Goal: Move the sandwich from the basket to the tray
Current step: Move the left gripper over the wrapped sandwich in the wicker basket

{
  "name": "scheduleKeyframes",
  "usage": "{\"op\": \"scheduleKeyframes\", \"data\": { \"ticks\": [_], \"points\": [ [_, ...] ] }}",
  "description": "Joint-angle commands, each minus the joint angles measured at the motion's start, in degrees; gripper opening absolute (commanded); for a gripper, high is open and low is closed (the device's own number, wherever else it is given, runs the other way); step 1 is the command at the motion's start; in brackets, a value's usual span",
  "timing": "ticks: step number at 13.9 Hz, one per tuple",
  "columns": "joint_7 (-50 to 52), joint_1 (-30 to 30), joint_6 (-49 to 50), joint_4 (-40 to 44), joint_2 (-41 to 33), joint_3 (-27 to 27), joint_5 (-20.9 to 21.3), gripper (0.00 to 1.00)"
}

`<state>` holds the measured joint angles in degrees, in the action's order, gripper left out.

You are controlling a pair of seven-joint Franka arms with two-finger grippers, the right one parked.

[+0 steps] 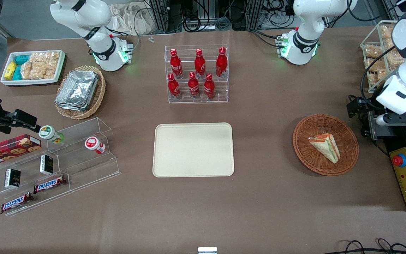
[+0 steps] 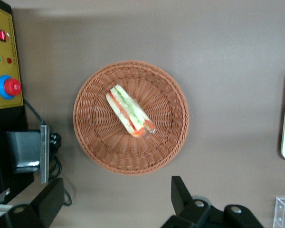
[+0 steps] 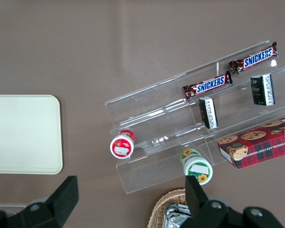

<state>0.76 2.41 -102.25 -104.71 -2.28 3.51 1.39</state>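
Nearest the front camera, the sandwich (image 1: pixel 325 146) is lying in the basket (image 1: pixel 347 131), well apart from the tray (image 1: pixel 193 149). Your gripper (image 2: pixel 115 205) is hovering above the basket, jaws spread wide; descend straddling the wedge across its layered edges.

Claw (image 2: pixel 116 202) spread above basket (image 2: pixel 173 123); sandwich (image 2: pixel 129 111) unobstructed.

Reddish-brown woven basket (image 1: pixel 344 131), cream tray (image 1: pixel 193 150), seemingly plain.
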Motion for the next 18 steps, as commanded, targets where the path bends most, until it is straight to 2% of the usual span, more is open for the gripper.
{"op": "scheduleKeyframes", "data": {
  "ticks": [1, 6, 9, 11, 13, 16, 18],
  "points": [
    [0.99, 0.58, 3.20, 5.30, 3.51, 0.71, 0.63, 1.00],
    [1.08, 0.67, 3.55, 4.00, 5.09, 0.44, 0.98, 1.00],
    [3.44, 3.03, -1.09, -2.49, 5.00, 0.44, 0.28, 1.00],
    [6.77, 3.30, -7.66, -8.37, 4.48, 0.44, 0.37, 1.00],
    [16.23, 3.31, -11.98, -11.47, 5.44, 0.44, -0.07, 1.00],
    [29.51, 3.04, -23.48, -16.39, 8.07, 0.62, -0.43, 1.00],
    [36.04, 2.95, -27.28, -16.40, 11.49, 0.71, -0.43, 1.00]
  ]
}}
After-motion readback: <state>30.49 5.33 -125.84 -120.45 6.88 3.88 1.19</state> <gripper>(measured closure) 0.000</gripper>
